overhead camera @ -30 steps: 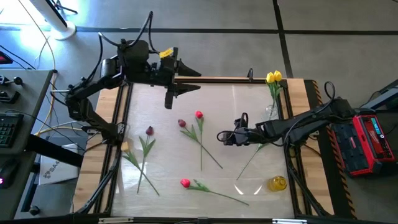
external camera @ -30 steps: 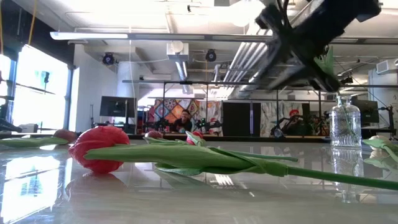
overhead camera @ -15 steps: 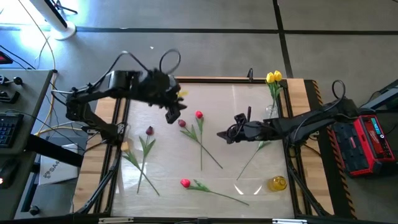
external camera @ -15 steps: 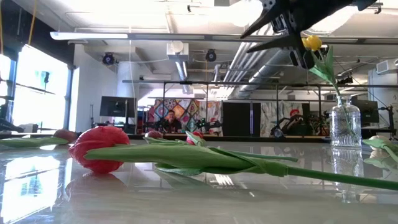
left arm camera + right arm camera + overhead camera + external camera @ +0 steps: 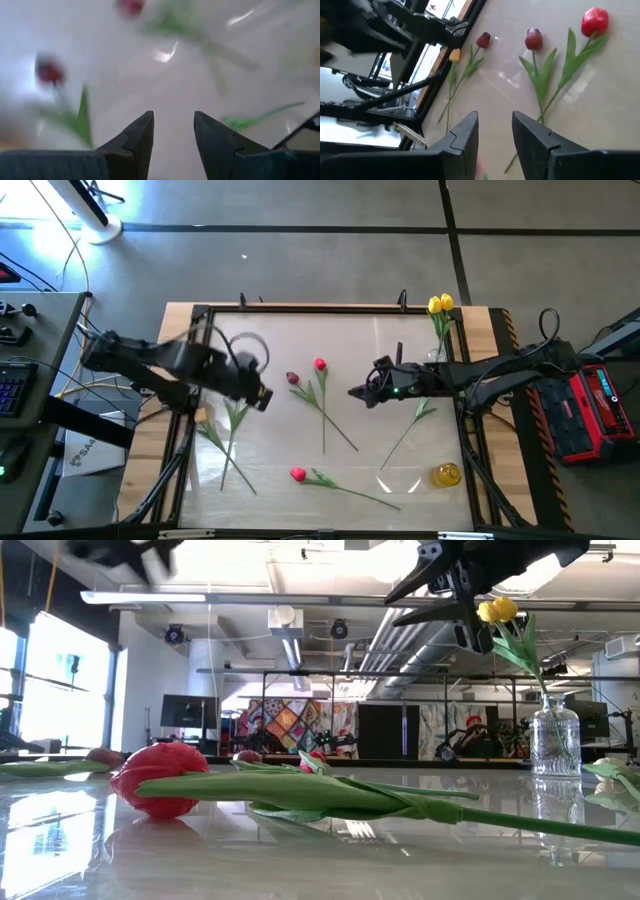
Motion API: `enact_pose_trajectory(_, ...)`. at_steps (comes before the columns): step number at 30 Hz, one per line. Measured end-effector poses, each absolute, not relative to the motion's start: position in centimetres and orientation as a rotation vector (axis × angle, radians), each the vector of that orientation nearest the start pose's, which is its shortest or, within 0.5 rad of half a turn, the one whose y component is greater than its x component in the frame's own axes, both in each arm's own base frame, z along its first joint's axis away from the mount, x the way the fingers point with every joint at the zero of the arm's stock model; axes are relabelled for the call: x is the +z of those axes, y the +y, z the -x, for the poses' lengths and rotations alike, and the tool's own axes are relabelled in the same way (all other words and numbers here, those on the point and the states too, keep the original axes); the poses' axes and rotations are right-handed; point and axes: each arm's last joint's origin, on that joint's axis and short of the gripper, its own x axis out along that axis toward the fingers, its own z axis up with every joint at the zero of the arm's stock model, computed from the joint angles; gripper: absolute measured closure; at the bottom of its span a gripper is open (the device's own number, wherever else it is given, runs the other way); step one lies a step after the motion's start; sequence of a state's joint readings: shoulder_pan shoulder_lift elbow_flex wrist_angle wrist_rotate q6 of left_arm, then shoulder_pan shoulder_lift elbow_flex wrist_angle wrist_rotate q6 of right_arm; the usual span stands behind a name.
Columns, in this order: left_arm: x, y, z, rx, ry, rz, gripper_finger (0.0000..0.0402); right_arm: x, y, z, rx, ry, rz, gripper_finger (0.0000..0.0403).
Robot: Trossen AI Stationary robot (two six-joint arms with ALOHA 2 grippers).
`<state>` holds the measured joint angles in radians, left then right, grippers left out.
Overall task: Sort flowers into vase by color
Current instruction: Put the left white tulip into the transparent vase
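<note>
The glass vase (image 5: 437, 358) stands at the far right of the table (image 5: 380, 330) and serves as the reference landmark. Two yellow tulips stand upright in it; the low view shows their yellow heads (image 5: 497, 609) above the bottle-shaped glass (image 5: 556, 740).

Right gripper (image 5: 362, 393): positioned just beside the vase, toward the table centre, held above the surface. In the right wrist view its fingers (image 5: 465, 137) stand parted with a moderate gap, and nothing lies between them.

Left gripper (image 5: 262, 396): positioned well apart from the vase, over the opposite side of the table. In the left wrist view its fingers (image 5: 137, 137) are partly open and empty, with bare tabletop visible in the gap.

Other things on the table, located from the vase:
- A red tulip (image 5: 319, 365) and a dark maroon tulip (image 5: 292, 379) lie side by side near the table centre, between the two grippers.
- A second red tulip (image 5: 298, 475) lies toward the near edge, well apart from the vase.
- A small amber glass vessel stands at the near right corner, on the same side as the vase.
- A green stem with leaves (image 5: 232, 430) lies beside the left gripper, which covers its head.
- A peach tulip (image 5: 454, 55) lies at the table's left edge.
</note>
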<state>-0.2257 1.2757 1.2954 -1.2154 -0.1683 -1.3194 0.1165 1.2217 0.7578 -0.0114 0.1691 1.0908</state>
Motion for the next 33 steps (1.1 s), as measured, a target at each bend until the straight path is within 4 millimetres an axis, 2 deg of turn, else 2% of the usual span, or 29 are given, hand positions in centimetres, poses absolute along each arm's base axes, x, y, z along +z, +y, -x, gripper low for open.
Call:
enact_pose_trajectory(3, 30.5, -6.2, -21.0, 0.795, 1.071, 1.017, 0.0275, 25.1, 2.6, -26.0, -0.288, 0.406, -1.005, 0.0295)
enact_pose_trajectory(7, 27.9, -8.3, -19.6, 0.929, 1.098, 1.101, 0.0275, 24.9, 2.6, -25.9, -0.291, 0.432, -0.998, 0.0295)
enact_pose_trajectory(14, 25.1, -10.8, -17.4, 1.134, 1.056, 1.263, 0.0274, 24.3, 2.7, -25.5, -0.302, 0.515, -0.996, 0.0295)
enact_pose_trajectory(17, 24.1, -11.7, -17.2, 1.126, 1.100, 1.329, 0.0261, 24.0, 2.8, -25.3, -0.296, 0.559, -0.996, 0.0295)
enact_pose_trajectory(27, 20.3, -12.4, -16.3, 1.255, 1.261, 1.266, 0.0192, 23.5, 2.8, -24.9, -0.307, 0.636, -0.947, 0.0295)
enact_pose_trajectory(33, 18.0, -12.0, -15.9, 1.253, 1.314, 1.300, 0.0172, 23.4, 2.9, -24.8, -0.249, 0.682, -0.920, 0.0295)
